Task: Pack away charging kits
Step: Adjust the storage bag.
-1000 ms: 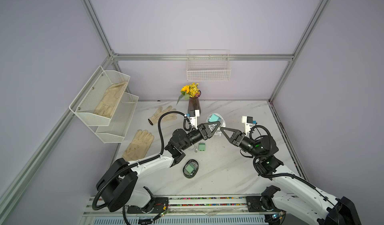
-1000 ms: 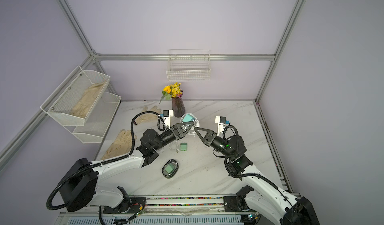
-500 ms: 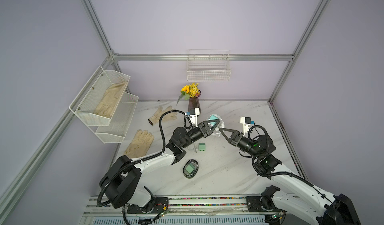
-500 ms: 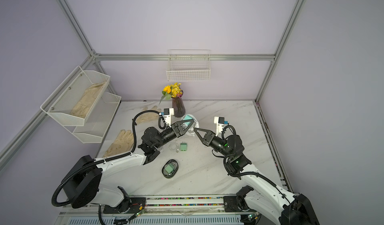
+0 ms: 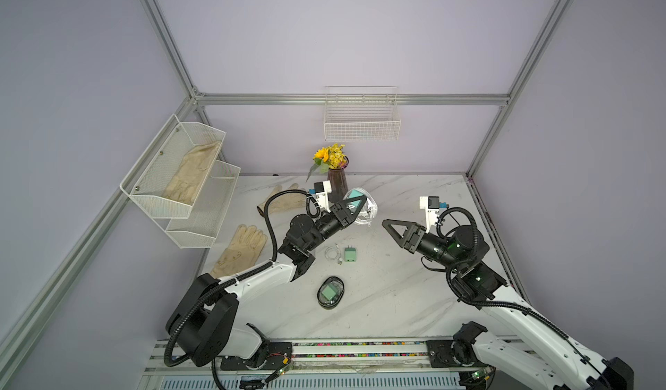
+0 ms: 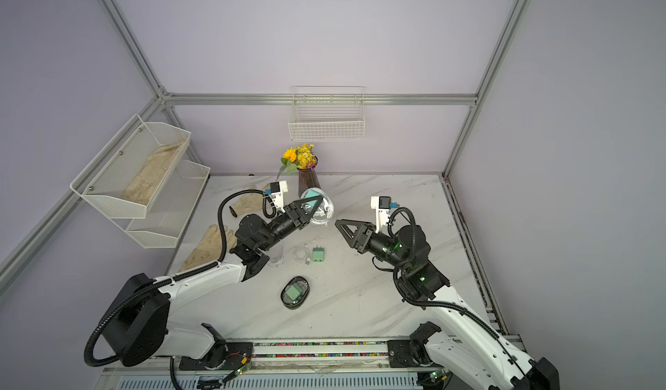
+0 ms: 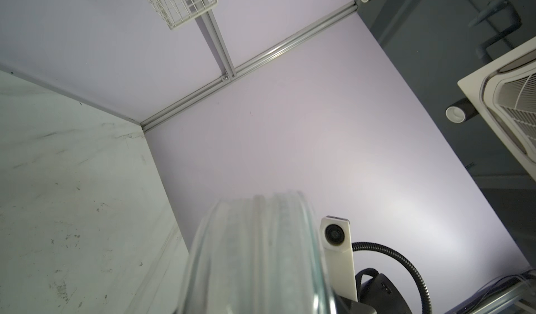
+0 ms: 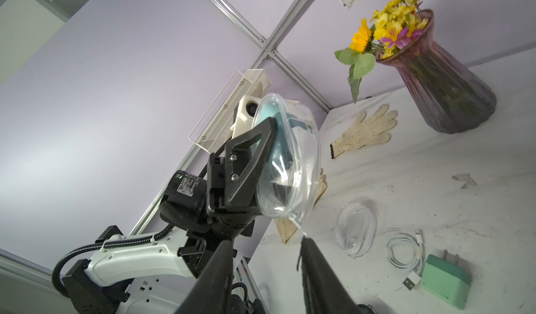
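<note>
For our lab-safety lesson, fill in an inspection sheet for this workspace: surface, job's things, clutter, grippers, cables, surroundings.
Surface: marble table, scuffed.
Job's things: teal adapter inside raised clear case; mint adapter and white cable loose on table; second mint adapter in closed case; empty case nearby.
Clutter: near glove, far glove, flower vase.
Grippers: left gripper shut on clear case; right gripper open, empty.
Cables: black arm hoses, no snag seen.
Surroundings: wire basket on back wall; mesh rack holding a third glove.
</note>
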Robot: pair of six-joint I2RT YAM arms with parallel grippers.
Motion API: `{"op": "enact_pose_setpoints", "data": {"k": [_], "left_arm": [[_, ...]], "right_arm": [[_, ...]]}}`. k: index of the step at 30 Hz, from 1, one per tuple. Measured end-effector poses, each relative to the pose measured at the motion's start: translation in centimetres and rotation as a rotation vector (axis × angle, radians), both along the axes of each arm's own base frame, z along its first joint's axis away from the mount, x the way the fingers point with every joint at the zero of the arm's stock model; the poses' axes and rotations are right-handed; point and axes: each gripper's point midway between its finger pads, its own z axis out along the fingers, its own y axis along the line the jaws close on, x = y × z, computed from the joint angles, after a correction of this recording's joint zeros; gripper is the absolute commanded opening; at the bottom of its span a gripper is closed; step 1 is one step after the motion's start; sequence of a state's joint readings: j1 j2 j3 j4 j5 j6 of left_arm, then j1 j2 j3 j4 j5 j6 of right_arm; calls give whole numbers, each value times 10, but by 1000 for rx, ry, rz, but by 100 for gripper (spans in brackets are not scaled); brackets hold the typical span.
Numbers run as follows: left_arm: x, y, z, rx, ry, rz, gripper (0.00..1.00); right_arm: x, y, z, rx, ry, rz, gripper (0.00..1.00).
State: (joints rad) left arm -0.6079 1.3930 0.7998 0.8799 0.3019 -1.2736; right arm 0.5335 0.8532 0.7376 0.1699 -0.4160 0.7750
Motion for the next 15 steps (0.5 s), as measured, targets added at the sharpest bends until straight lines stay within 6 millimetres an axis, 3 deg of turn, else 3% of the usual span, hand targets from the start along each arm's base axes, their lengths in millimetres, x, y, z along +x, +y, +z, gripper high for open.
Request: {"op": "enact_pose_setpoints", "data": {"k": [4, 11, 15], "left_arm": [[4, 5, -7, -5, 82, 1, 21], [8, -1, -42, 62, 260, -17, 22], [8, -1, -43, 79, 288, -15, 24]], "right_arm": [[-4, 6, -1, -103, -39, 2, 38], [-10, 50, -20, -322, -97, 51, 39], [-1, 53, -28, -388, -122, 18, 35]]}}
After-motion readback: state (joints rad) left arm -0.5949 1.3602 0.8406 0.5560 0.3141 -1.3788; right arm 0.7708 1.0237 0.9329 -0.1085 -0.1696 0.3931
